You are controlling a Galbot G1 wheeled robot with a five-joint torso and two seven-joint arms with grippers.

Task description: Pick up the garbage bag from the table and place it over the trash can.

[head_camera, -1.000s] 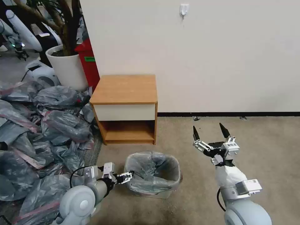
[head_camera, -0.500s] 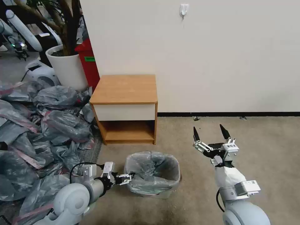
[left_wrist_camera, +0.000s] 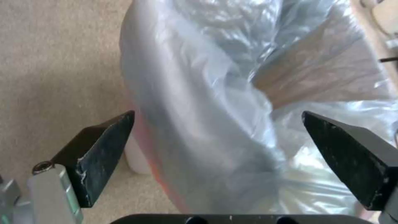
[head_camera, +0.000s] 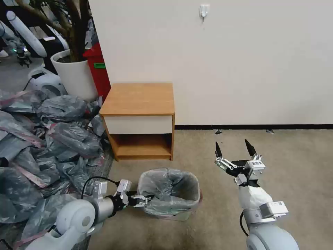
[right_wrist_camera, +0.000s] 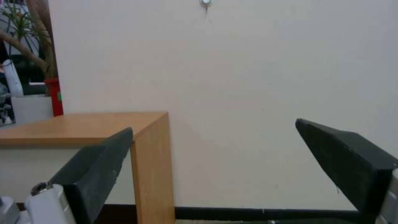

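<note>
The garbage bag (head_camera: 170,189) is lining the trash can (head_camera: 173,216), its grey film draped over the rim with the pink-red band hanging on the outside. The trash can is standing on the carpet in front of the table (head_camera: 140,99), just apart from its open shelf. The left gripper (head_camera: 147,200) is sitting at the side of the trash can nearest the heap of grey bags (head_camera: 41,146); in the left wrist view its 2 fingers (left_wrist_camera: 104,146) are spreading wide on either side of the bag-covered rim, clasping nothing. The right gripper (head_camera: 235,149) is hovering well to the other side of the trash can, above the carpet, its 2 black fingers (right_wrist_camera: 97,165) splayed wide and holding nothing, pointing toward the wall (head_camera: 242,62).
</note>
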